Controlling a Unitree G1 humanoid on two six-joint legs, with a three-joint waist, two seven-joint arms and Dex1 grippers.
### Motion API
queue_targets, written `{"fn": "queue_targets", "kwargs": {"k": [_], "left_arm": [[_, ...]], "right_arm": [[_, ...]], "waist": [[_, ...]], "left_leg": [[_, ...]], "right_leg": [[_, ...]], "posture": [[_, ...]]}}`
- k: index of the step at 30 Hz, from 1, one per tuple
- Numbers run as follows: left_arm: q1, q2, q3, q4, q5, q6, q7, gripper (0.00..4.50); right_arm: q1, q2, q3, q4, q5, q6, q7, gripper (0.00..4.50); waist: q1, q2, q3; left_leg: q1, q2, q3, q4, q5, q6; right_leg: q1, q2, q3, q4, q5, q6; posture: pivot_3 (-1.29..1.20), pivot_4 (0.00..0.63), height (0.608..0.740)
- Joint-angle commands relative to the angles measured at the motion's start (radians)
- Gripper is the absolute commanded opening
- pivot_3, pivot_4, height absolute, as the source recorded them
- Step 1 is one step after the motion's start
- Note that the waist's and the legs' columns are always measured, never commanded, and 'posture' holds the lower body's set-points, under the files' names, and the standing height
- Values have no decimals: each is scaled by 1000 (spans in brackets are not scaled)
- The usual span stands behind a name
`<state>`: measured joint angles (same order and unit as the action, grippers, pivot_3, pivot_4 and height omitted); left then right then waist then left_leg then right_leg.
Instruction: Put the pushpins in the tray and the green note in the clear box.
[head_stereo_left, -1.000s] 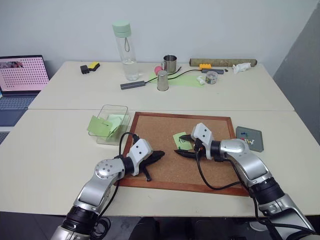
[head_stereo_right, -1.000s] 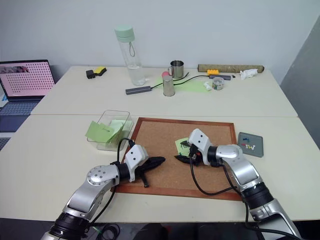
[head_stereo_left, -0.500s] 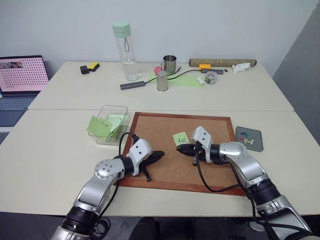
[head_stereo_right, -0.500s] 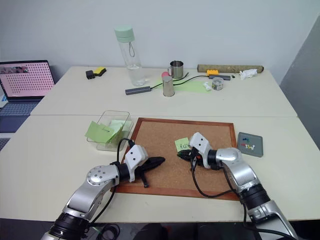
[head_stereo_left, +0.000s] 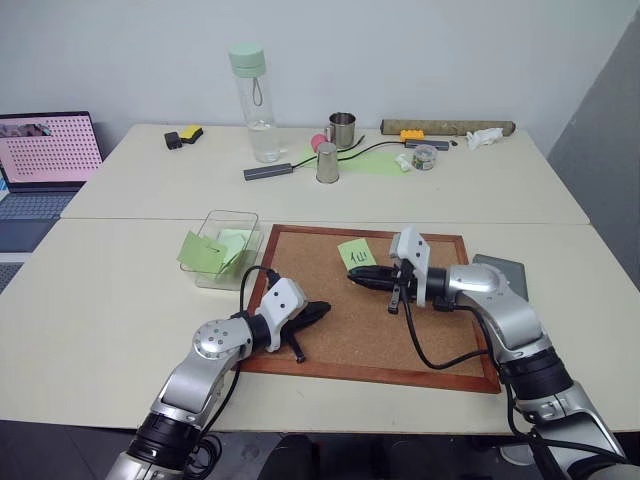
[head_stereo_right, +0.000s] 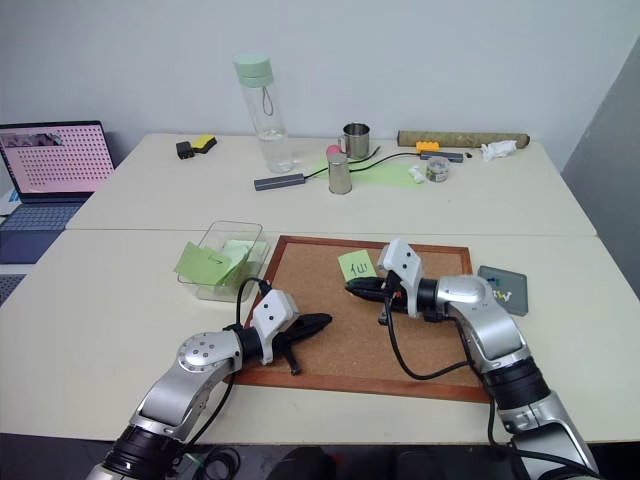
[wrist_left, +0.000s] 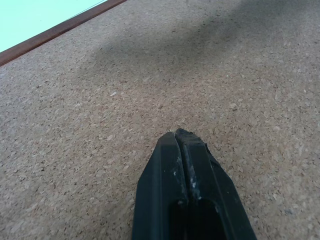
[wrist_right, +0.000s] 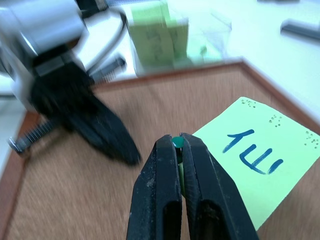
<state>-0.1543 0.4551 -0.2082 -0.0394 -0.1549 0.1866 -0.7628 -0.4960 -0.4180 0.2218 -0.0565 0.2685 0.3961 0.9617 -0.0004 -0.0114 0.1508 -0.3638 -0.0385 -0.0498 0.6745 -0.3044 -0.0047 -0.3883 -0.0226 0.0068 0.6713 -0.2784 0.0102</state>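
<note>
Illumination is bright, even and diffuse from overhead; shadows on the white table (head_stereo_left: 100, 300) are faint and soft-edged. A broad soft shadow crosses the cork board (wrist_left: 165, 45) in the left wrist view, which is otherwise sharp. In the right wrist view the left gripper (wrist_right: 85, 120) and the clear box (wrist_right: 200, 30) are blurred; the green note (wrist_right: 255, 155) is legible.

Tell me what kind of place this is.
Most likely an office or lab workspace: pale tables pushed together before a plain wall, an open laptop at the far left, and a wood-framed cork board with a green note, like desk stationery.
</note>
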Motion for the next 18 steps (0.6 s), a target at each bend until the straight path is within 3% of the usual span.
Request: {"fn": "queue_targets", "kwargs": {"k": [1,3,10,18], "left_arm": [[18,-28,40,31,-51,120,31,0],[8,-56,103,-25,-154,204,35,0],[-57,-129,320,-166,-562,540,71,1218],[-138,-202,366,-152,-725,667,139,2662]], "right_arm": [[-12,-39,-10,-67,-9,-27,15,47],[-11,-67,-2,-78,-42,-65,20,47],[6,-129,17,-69,-148,-261,12,0],[12,-128,35,-89,-210,-407,-1,0]], "waist": [[1,0,0],[1,0,1],[-2,-5,10],[-1,-6,11]], "left_leg": [[0,0,0,0,0,0],[0,0,0,0,0,0],[-3,0,-2,0,0,0],[-4,0,-3,0,0,-1]], "right_leg": [[0,0,0,0,0,0],[0,0,0,0,0,0],[-2,0,-2,0,0,1],[0,0,-3,-6,0,2]], "posture": [[0,150,740],[0,150,740],[0,150,740],[0,150,740]]}}
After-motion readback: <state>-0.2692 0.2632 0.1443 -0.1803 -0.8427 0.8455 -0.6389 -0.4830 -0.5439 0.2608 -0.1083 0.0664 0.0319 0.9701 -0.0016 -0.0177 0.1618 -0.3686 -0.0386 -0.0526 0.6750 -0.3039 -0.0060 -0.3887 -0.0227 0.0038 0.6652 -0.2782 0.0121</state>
